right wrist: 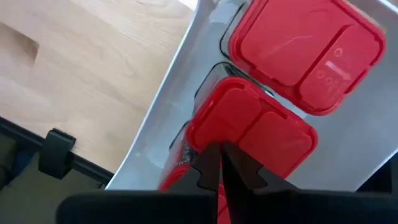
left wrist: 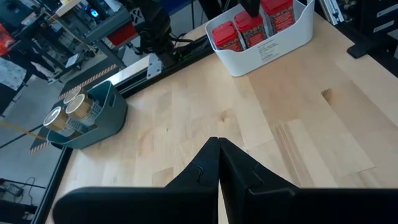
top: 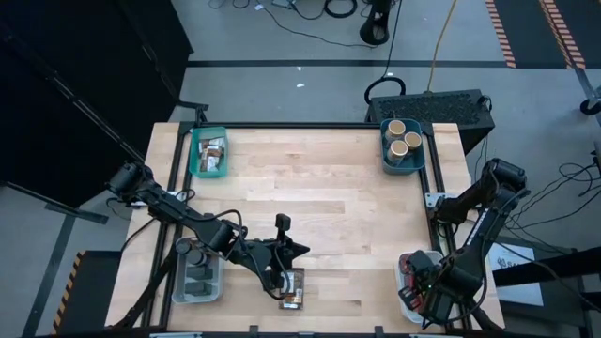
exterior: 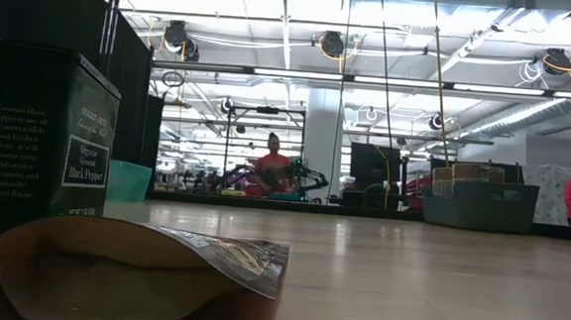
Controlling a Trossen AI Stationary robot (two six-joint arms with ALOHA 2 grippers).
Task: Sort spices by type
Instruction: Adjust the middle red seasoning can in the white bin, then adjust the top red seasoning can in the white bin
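Note:
My left gripper (left wrist: 219, 149) hangs shut and empty above the table's near middle (top: 299, 249). Just nearer than it, a dark black-pepper tin (exterior: 44, 135) stands on its base, and a flat brown packet (exterior: 130, 270) lies beside it (top: 293, 293). My right gripper (right wrist: 219, 158) is shut and points down into the white bin (right wrist: 168, 99) at the near right. Its tips are over the lid of a red tin (right wrist: 249, 124), and a second red tin (right wrist: 305, 50) stands beside that one. My right gripper's shut fingertips (right wrist: 208, 163) stand at the edge of the red tin's lid (right wrist: 227, 134), coming from above. I cannot tell whether they touch it. The tin stands upright in the white bin.
A teal bin (top: 402, 145) with tan cylinders stands at the far right. Another teal bin (top: 208, 152) at the far left holds packets. A clear bin (top: 197, 277) with dark jars is at the near left. The table's middle is bare wood (top: 329, 188).

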